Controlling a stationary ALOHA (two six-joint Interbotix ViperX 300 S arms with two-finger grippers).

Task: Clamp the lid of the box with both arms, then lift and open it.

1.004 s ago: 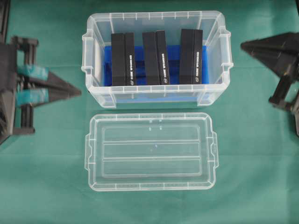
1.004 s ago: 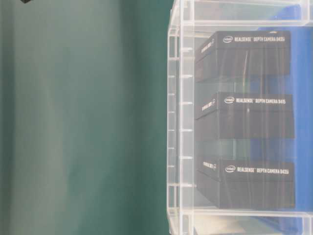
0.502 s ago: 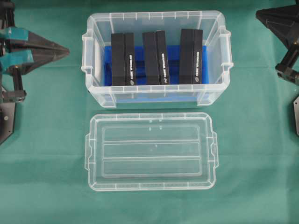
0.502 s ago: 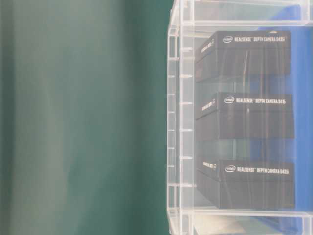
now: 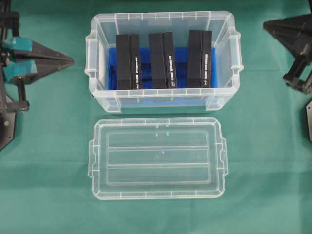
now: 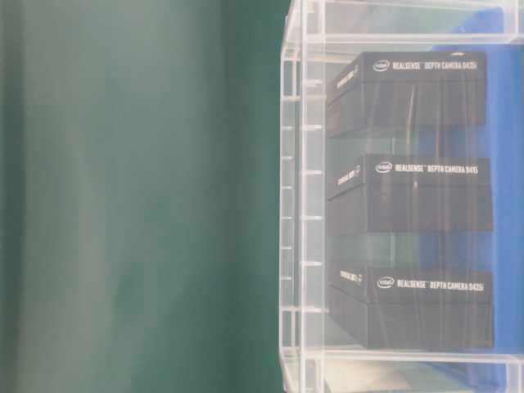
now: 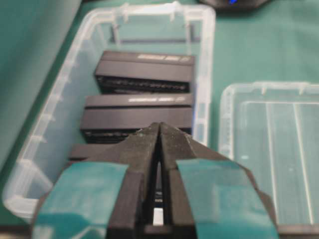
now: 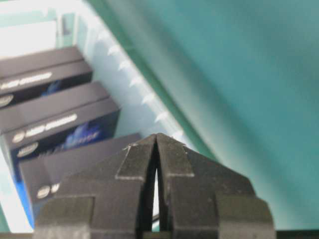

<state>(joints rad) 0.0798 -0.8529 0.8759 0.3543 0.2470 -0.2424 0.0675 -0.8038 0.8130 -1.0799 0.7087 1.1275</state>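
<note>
1. Overhead exterior view: the flat clear plastic rectangular lid [image 5: 157, 158] with rounded corners and raised inner ribs lies flat on the green tabletop [image 5: 48, 146], at 6 o'clock from the deep clear plastic box [image 5: 163, 61], just beside it but apart.
2. The box stands open at 12 o'clock in that view, with a blue liner [image 5: 180, 53] and three upright black cases [image 5: 163, 59] inside.
3. The left claw [image 5: 70, 60], black and wedge-shaped with teal pads, sits at 9 o'clock of the box, apart from its wall; in the left wrist view its jaws are pressed together on nothing [image 7: 159, 127].
4. The right claw [image 5: 265, 24], a black wedge, sits at about 2 o'clock of the box, well apart from the lid; in the right wrist view its jaws are also together and empty [image 8: 156, 137].
5. Handling, as a judgement: the lid looks light, thin and smooth, so it may flex or slip if pinched at one point only.
6. The best holds are likely the small side tabs at the lid's 9 o'clock [image 5: 91, 157] and 3 o'clock [image 5: 224, 155] edges, one claw on each, gripping the stiffer rim, not the thin ribbed centre.
7. Since the lid lies flat on the tabletop, getting a jaw under its rim may be awkward.
</note>
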